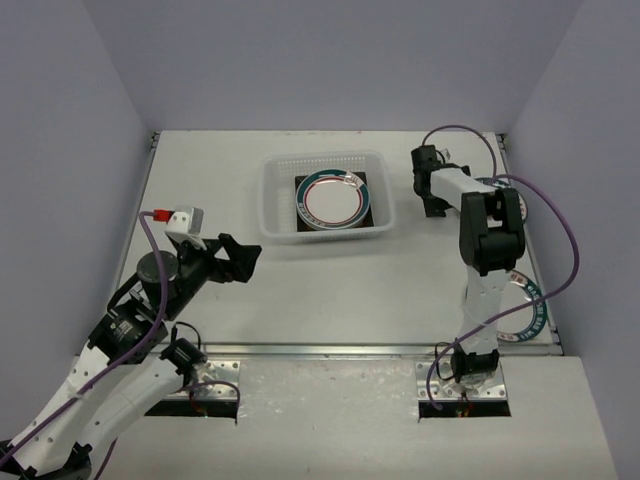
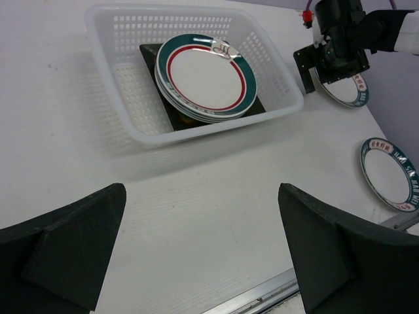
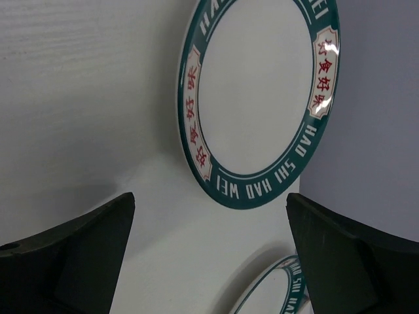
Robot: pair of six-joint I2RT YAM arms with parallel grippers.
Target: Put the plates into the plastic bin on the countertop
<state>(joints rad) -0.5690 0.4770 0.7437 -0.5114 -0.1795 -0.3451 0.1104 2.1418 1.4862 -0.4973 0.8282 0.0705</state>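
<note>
**Two round plates left out, both pincers empty**

The plastic bin [image 1: 275, 205] sits toward the back of the countertop [image 1: 350, 290], holding a stack of round plates [image 1: 333, 200] on a dark square one. Two teal-rimmed plates lie outside it: one [image 3: 262, 98] just right of the bin, directly before the right gripper [image 3: 209, 255], the other [image 1: 530, 310] near the table's right edge. The right gripper's jaws are spread wide with nothing between them. The left gripper [image 2: 203, 248] hovers on the left, also spread and empty. These plates look rigid, glossy and slippery, and probably chip easily. Lying flat, the raised rim seems the only hold, pinched across its edge
</note>
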